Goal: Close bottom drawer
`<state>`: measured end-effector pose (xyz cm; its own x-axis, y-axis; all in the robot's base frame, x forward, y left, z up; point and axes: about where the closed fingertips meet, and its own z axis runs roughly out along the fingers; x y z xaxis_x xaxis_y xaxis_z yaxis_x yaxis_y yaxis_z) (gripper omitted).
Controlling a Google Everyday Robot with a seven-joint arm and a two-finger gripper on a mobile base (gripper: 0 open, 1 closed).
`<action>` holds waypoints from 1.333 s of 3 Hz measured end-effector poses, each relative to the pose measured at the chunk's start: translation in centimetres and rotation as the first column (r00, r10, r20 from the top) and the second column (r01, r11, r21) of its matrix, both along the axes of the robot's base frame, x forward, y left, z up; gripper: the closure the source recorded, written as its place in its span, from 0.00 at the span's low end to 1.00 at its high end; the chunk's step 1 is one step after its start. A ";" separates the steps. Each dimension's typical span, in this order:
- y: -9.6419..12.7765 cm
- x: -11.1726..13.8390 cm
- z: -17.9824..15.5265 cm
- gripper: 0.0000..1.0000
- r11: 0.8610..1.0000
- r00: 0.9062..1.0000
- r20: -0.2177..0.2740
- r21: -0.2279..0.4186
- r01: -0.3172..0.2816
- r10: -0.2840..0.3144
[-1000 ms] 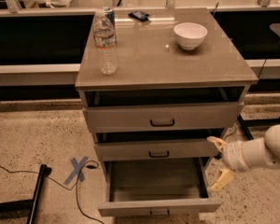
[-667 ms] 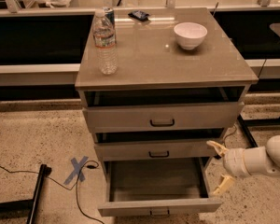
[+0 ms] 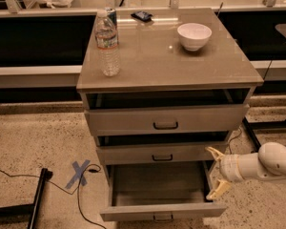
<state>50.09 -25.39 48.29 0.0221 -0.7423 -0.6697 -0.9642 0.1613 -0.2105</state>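
The bottom drawer (image 3: 163, 211) is the lowest of three grey-beige drawers and is pulled far out, its inside empty and its small dark loop handle at the lower edge of the view. My gripper (image 3: 216, 172) is open at the drawer's right side, just right of its side wall, one finger up by the middle drawer (image 3: 162, 152), the other down near the front panel's right end. The white arm (image 3: 267, 163) comes in from the right. The fingers touch nothing.
The top drawer (image 3: 165, 119) and the middle drawer stand slightly out. On the cabinet top (image 3: 152, 61) are a water bottle (image 3: 107, 43), a white bowl (image 3: 194, 36) and a small dark object (image 3: 141, 16). A blue tape cross (image 3: 79, 173), a cable and a dark stand leg (image 3: 38, 194) lie on the floor at left.
My gripper and arm have moved down and slightly left, closer to the open bottom drawer's right side. The drawers have not moved.
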 end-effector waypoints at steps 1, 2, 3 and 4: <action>-0.3 0.3 -7.7 0.00 0.999 1.000 0.026 -0.046 -0.004 0.005; -0.4 -0.2 -14.8 0.00 0.990 0.997 0.028 -0.117 -0.072 0.076; -0.4 -0.2 -14.8 0.00 0.990 0.997 0.028 -0.117 -0.072 0.076; -1.2 1.2 -19.6 0.00 0.991 0.999 -0.023 -0.126 -0.042 0.039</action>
